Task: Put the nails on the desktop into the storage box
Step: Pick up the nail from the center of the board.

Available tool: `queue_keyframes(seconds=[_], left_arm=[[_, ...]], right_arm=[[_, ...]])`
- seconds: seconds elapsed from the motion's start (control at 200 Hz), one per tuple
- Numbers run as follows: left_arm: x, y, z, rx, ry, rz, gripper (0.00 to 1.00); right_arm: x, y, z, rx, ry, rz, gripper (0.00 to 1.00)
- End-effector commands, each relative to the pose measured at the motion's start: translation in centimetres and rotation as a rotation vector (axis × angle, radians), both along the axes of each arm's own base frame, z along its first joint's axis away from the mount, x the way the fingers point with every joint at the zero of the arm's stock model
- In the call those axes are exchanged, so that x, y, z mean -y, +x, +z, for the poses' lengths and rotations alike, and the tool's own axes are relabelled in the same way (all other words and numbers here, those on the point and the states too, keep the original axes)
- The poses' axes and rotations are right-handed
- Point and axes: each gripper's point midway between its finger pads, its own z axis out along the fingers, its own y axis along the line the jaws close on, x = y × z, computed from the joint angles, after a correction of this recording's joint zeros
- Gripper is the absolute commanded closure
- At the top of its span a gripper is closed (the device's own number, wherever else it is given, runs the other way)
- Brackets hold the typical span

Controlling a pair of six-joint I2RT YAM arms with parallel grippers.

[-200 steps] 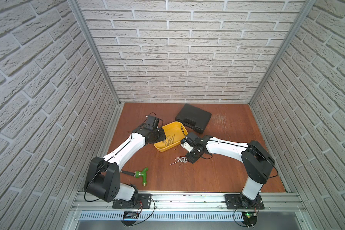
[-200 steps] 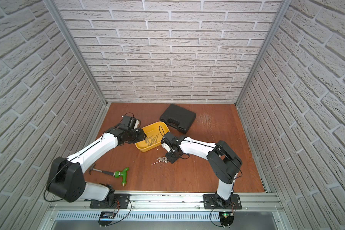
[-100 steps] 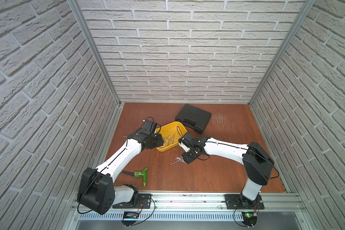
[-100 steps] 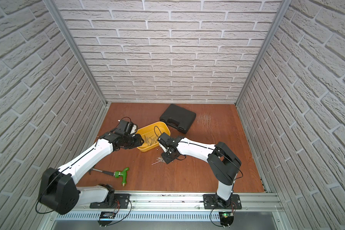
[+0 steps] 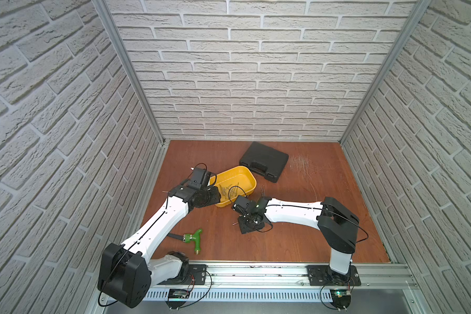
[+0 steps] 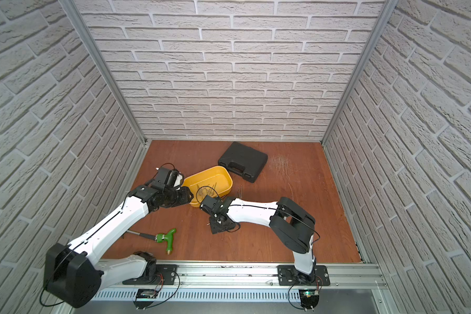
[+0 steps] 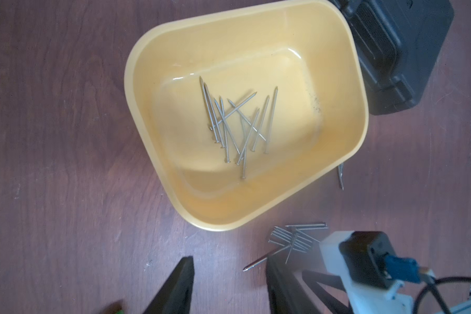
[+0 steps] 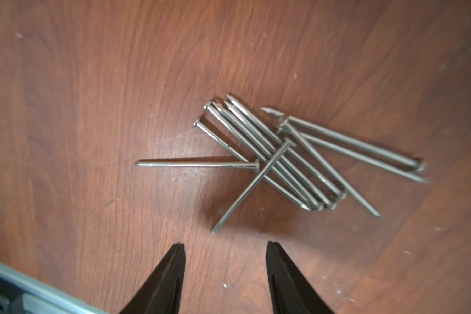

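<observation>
Parted, empty right fingers point(image 8: 169, 277) just short of a crossed heap of nails point(image 8: 267, 157) on counter point(image 8: 79, 95); left fingers point(image 7: 177, 288) parted, empty too, near yellow storage box point(image 7: 144, 89) holding more nails. Light, stiff, slick steel; probably best pinched across mid-shafts where bundled.

Nails point(image 7: 234, 125) in storage box point(image 5: 230, 169), more before it, case point(image 5: 264, 160) behind, maybe touching

The black case point(image 5: 264, 160) blocks the storage box point(image 5: 242, 178) at 1 o'clock, the right arm point(image 5: 291, 214) at 5. The tabletop point(image 5: 310, 187) at 3 o'clock lies open.
</observation>
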Motion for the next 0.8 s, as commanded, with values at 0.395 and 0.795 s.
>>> queue_keyframes(seconds=[0.395,0.795], left_arm=[[-0.7,-0.8,0.0,0.013,0.014,-0.024,0.49],[-0.7,-0.6,0.0,0.012,0.003,-0.023,0.49]], right_arm=[[0.5,2.4,-2.6,0.019,-0.073,-0.145,0.57],[2.0,2.0,-1.5,0.028,-0.078,-0.149,0.98]])
